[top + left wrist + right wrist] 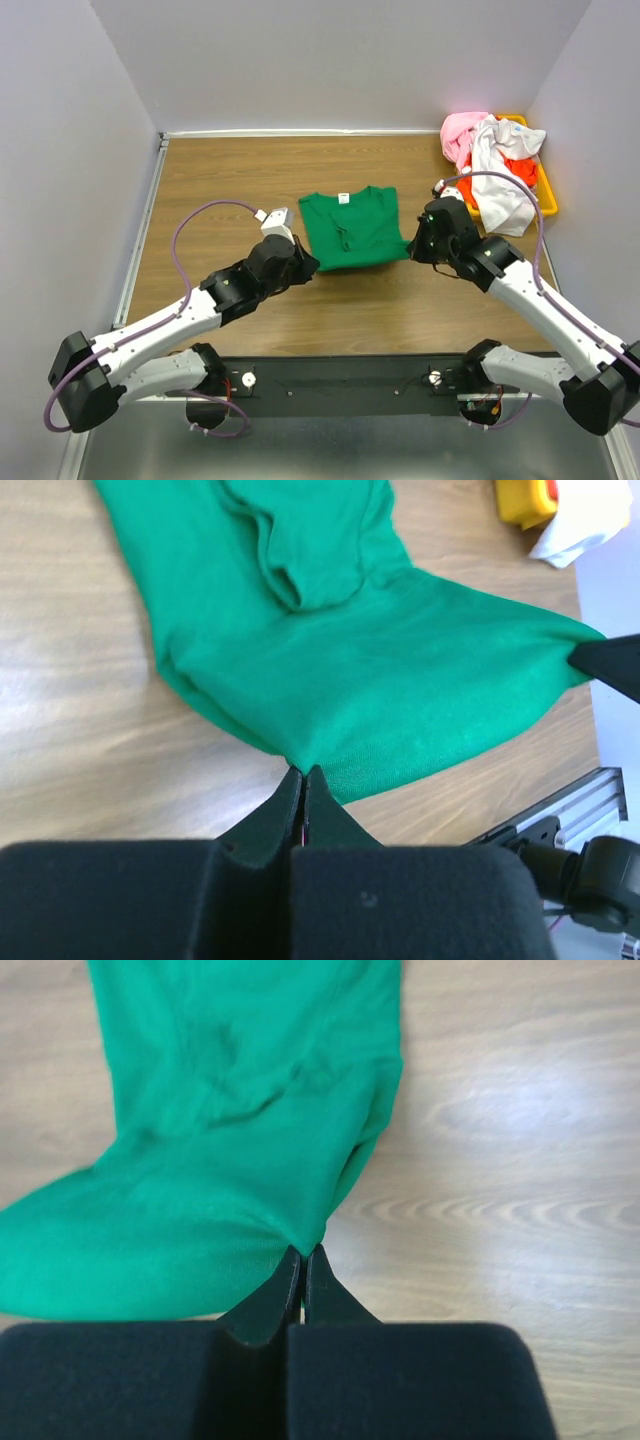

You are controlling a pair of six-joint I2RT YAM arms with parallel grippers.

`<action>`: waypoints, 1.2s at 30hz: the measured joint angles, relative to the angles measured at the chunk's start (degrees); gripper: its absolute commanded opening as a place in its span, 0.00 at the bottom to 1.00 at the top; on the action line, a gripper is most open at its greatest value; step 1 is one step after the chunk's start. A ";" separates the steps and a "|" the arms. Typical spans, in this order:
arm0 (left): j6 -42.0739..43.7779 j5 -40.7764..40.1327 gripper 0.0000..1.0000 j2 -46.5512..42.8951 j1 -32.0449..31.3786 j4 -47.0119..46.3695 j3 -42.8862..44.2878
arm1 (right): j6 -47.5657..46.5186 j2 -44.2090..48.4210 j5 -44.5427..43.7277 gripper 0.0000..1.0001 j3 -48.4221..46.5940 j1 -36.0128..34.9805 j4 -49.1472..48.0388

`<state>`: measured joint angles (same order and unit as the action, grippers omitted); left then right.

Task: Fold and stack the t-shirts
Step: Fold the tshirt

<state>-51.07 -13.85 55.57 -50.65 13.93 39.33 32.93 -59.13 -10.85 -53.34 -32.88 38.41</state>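
While the left gripper (303,773) and right gripper (303,1252) each clamp a near hem corner of the green t-shirt (350,228), which lies mid-table with its sleeves folded inward, the hem-to-collar fold appears pending. At far right, the pink, white and orange-red t-shirts (495,165) lie unfolded in the yellow bin (548,198). No stack exists.

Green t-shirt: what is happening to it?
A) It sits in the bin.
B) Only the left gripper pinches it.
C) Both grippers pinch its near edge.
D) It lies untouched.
C: the left gripper and the right gripper are each shut on a near corner of the green t-shirt.
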 measured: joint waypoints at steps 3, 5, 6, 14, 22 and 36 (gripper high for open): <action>1.25 -0.31 0.00 3.13 0.11 -2.49 1.31 | -0.66 -2.99 -3.45 0.00 -1.95 0.00 -0.26; 2.29 -0.44 0.00 6.58 0.44 -4.22 2.64 | -1.53 -5.60 -5.62 0.00 -2.99 0.00 -1.16; 2.95 -0.46 0.00 8.35 0.63 -4.96 3.37 | -1.99 -7.08 -6.69 0.00 -3.50 0.00 -1.84; 6.75 -0.39 0.00 15.34 4.74 -11.15 5.29 | -5.46 -15.76 -10.16 0.00 -8.66 1.31 -5.77; 9.79 3.45 0.00 17.11 11.13 -18.25 5.29 | -8.81 -22.43 -10.54 0.00 -16.50 3.48 -8.31; 13.81 12.83 0.00 30.93 20.50 -27.96 8.39 | -14.23 -41.44 -8.20 0.00 -30.23 7.96 -12.11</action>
<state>-37.26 -1.02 86.50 -30.15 -14.02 47.72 18.70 -100.57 -19.05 -83.57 -24.93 26.30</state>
